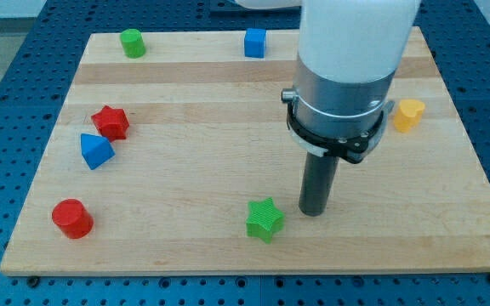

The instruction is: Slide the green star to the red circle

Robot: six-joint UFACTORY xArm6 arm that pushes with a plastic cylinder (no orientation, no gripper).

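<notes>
Your tip [314, 212] sits just right of the green star [264, 219]; bare wooden board [185, 170] lies open toward the red circle [72, 218]. No claw shows.

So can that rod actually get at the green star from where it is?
Probably yes: my tip sits just to the view's right of the green star, with only bare board between them.

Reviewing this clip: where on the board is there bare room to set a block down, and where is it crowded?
Bare: the middle, between the red star and my tip; the bottom strip between the red circle and green star; the bottom right corner. Crowded: the left side, where the blue triangle touches the red star. My tip stands just right of the green star.
</notes>
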